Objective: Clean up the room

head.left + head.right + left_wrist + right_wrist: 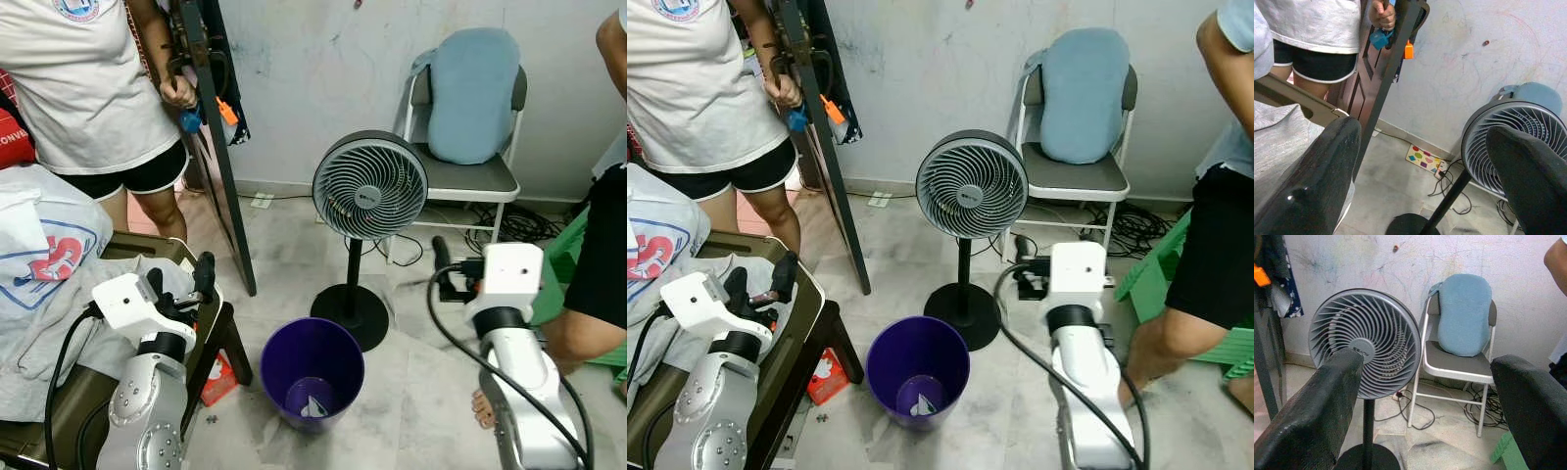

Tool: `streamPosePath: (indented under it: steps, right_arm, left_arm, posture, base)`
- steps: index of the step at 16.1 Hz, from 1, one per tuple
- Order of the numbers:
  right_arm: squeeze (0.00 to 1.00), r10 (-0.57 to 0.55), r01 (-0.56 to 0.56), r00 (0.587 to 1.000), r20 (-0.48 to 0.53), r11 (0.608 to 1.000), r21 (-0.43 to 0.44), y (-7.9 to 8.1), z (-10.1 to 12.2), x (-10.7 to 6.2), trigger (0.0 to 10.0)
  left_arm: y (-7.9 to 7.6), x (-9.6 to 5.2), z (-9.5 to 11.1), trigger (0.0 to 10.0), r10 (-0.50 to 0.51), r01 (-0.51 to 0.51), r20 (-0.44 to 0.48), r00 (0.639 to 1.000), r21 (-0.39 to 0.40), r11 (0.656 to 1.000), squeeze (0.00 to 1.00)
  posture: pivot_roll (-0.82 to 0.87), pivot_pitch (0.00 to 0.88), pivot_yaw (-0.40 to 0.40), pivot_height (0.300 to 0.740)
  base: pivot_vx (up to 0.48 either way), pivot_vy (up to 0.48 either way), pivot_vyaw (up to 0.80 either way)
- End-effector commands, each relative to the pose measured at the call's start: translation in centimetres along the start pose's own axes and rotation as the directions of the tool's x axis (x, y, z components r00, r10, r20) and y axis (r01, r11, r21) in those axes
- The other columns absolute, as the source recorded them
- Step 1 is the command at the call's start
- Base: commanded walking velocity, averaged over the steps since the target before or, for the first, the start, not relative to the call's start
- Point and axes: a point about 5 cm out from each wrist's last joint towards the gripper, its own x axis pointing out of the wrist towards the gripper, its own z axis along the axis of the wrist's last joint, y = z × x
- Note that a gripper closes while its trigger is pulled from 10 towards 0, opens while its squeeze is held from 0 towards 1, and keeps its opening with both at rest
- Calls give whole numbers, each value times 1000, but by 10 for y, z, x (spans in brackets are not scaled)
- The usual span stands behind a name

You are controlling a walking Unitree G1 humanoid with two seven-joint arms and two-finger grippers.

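A purple bin (312, 364) stands on the floor between my two arms, with a white scrap (313, 406) lying at its bottom. A heap of grey and white clothes (44, 284) covers the olive table (211, 323) on my left. Beneath that table, a small red box (217, 380) rests on the floor. My left gripper (184, 281) is raised over the table's far right corner, open and holding nothing, as the left wrist view (1425, 161) shows. My right gripper (449, 269) hovers right of the fan, open and empty, pointing at the fan and chair (1425, 401).
A grey standing fan (369, 186) stands just behind the bin. A folding chair (468, 181) with a blue cushion and tangled cables sits by the wall. One person (93, 88) at back left holds an open dark door (223, 147); another person's leg (588, 323) is at right.
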Motion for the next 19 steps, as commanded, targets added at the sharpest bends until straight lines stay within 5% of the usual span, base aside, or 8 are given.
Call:
streamPosePath:
  steps: [1,4,19]
  right_arm:
    - [0,5,-5,1000,-7,1000,-6,2,0,1,10000]
    - [0,0,0,1000,-4,1000,-24,-1,0,-3,10000]
    - [0,15,-14,1000,17,998,-59,2,4,5,10000]
  left_arm:
    - [-4,0,5,10000,-17,17,23,1000,4,1000,0]
    - [-1,3,2,10000,-14,14,5,1000,20,1000,0]
    - [-9,23,7,10000,-82,78,21,996,124,989,0]
  posture:
    - [-125,4,38,740]
    - [-140,13,55,740]
    - [-150,1,60,740]
  base:
    - [0,0,0]
    - [0,0,0]
    - [0,0,800]
